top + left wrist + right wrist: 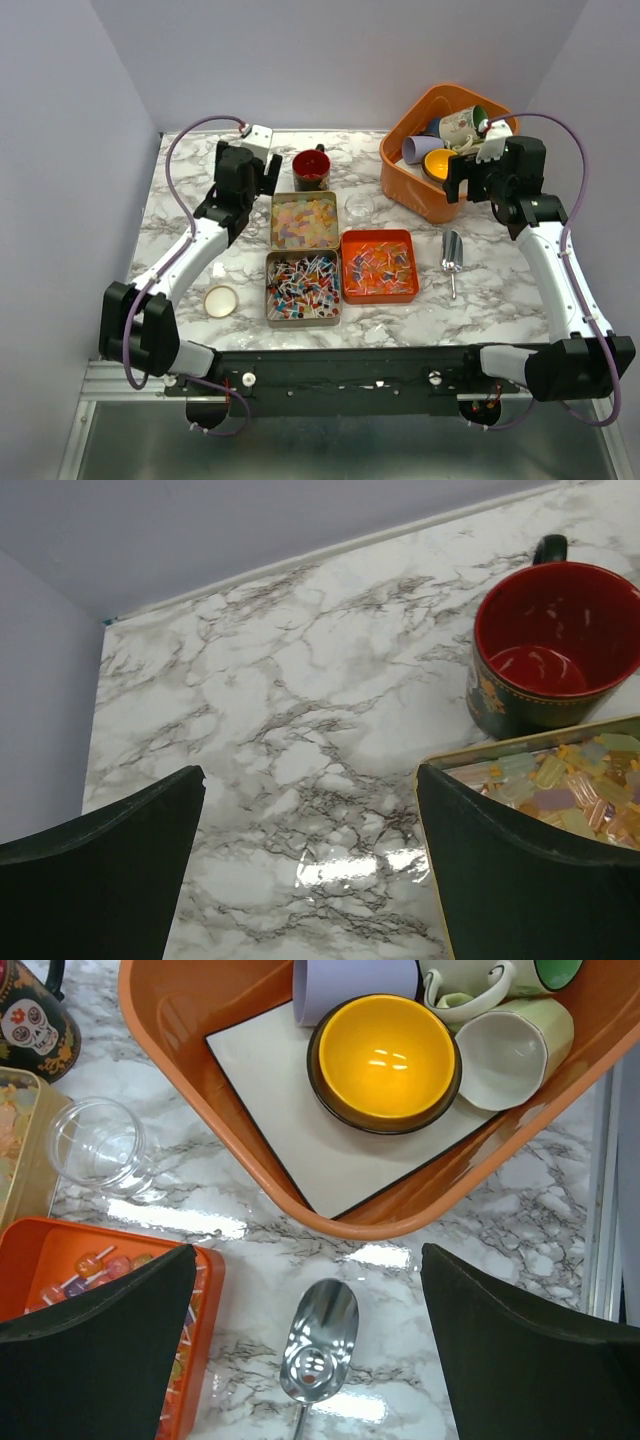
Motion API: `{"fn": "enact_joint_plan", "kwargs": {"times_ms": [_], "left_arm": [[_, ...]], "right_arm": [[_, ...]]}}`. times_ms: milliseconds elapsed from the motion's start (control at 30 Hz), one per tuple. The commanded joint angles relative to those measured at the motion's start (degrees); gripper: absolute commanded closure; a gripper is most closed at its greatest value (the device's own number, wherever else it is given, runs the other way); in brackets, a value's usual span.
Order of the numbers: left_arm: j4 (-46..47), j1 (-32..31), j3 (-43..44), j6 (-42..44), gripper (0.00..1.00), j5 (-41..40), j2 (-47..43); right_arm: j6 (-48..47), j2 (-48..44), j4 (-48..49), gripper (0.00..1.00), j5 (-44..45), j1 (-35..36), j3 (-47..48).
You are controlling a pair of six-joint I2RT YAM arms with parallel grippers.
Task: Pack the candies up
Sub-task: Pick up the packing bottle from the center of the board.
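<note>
Candies fill three trays at mid table: pastel yellow-pink squares point(305, 220) in a gold tin, red, blue and white wrapped pieces point(302, 287) in a second tin, and clear-wrapped ones point(379, 265) in an orange tray. The pastel squares point(560, 785) show at the right of the left wrist view. My left gripper point(262, 178) hangs open over bare marble left of that tin. My right gripper point(462, 182) is open above a metal scoop point(320, 1342), holding nothing. The orange tray point(130, 1270) sits under its left finger.
A red-lined dark mug point(555, 645) stands behind the pastel tin. An orange bin point(415, 190) at back right holds a yellow bowl point(385, 1060) and mugs. A small clear cup point(98, 1145) sits beside it. A round lid point(221, 300) lies near the left arm.
</note>
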Motion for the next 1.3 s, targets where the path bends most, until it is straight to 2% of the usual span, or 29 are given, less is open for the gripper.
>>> {"fn": "enact_joint_plan", "kwargs": {"times_ms": [0,33,67,100,167,267,367,467,533,633,700,767,867,1067,1167,1267], "left_arm": [[-10.63,-0.79,9.03,4.07,0.01,13.46,6.1],[-15.09,-1.58,11.05,4.26,0.01,14.01,6.73],[-16.61,-1.76,13.94,4.44,0.01,14.45,7.26],[-18.28,-1.94,15.19,5.05,0.01,15.24,7.52],[-22.68,-2.2,18.44,5.85,0.01,15.42,8.49],[-26.2,-2.37,20.91,5.85,0.01,14.72,8.85],[-25.33,-2.38,19.87,7.07,0.01,13.93,6.39],[-26.46,-2.46,18.99,6.47,0.01,13.49,3.49],[-30.14,-2.38,18.37,6.9,0.02,17.24,1.56],[-30.87,-2.46,12.67,4.8,0.02,21.29,-3.25],[-30.6,-3.42,7.31,4.26,0.03,24.02,-6.34],[-29.29,-9.21,0.66,7.06,0.03,25.52,-12.23],[-29.89,-9.77,-4.64,8.31,0.02,37.26,-18.48],[-32.01,-9.67,-7.82,7.6,0.04,33.27,-20.25],[-33.85,-7.74,-5.99,9.09,0.04,32.91,-19.72],[-33.94,-5.81,-6.15,12.52,0.04,31.42,-19.02]], "right_arm": [[1.16,0.52,3.83,0.0,-3.68,0.13,0.96],[-0.58,0.6,3.74,0.0,-6.39,0.13,1.31],[-8.43,0.34,1.05,0.0,-15.12,0.13,2.27],[-11.73,-0.09,-0.29,0.0,-19.39,0.13,2.28],[-12.65,-2.71,1.96,0.0,-24.5,0.22,-1.21],[-9.49,-4.75,1.65,0.0,-25.84,0.13,-3.17],[-8.6,-6.33,-1.6,0.0,-26.9,0.22,-4.75],[-12.52,-9.06,-6.86,0.0,-27.34,0.22,-4.93],[-16.4,-9.5,-11.44,0.0,-27.52,0.22,-3.1],[-19.05,-9.5,-18.04,0.0,-22.78,0.31,-1.33],[-20.98,-10.03,-21.12,0.01,-23.12,0.22,-0.89],[-21.69,-10.82,-21.83,0.02,-24.52,0.39,-2.11],[-17.77,-8.55,-21.75,0.02,-24.62,1.01,-1.86],[-14.84,-4.5,-16.48,0.08,-25.68,3.29,-0.63],[-19.03,-0.72,-16.82,0.1,-25.93,7.68,3.67],[-23.08,5.07,-13.15,0.14,-25.23,11.63,7.89]]}}
